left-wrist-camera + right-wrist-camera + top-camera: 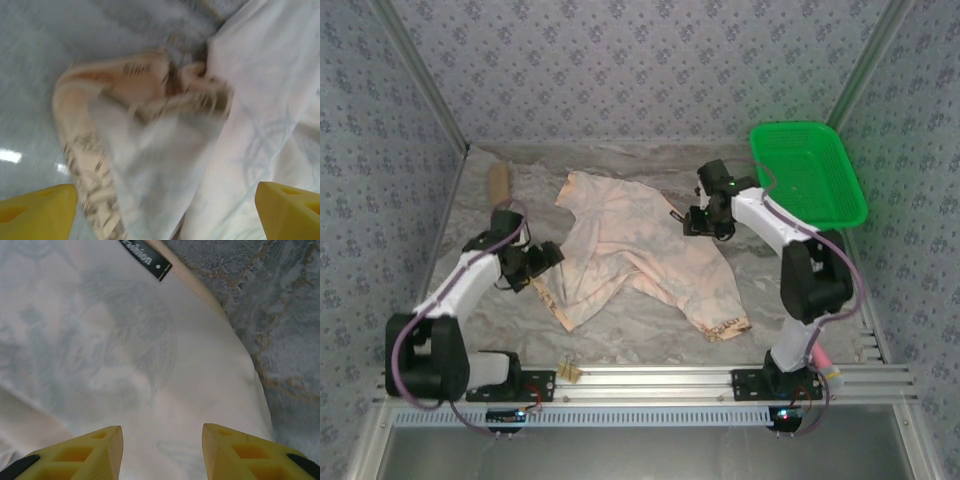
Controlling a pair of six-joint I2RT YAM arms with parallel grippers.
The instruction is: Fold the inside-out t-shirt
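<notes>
Shirt (630,250) lies rumpled on the bench (620,345), with both hands spread.

The shirt takes up the middle of the bench, pale reverse side up, and its printed hem is turned out along the near edge. A green basket (810,170) sits beyond the shirt's far right corner, apart from the cloth. The left hand (548,255) is at the shirt's left edge; its wrist view shows the fingers spread wide above a bunched, print-striped fold, pinching nothing. The right hand (705,222) is at the shirt's far right edge, its fingers parted over flat cloth and gripping nothing. A small black label (147,259) lies on the shirt just ahead of the right hand.
</notes>
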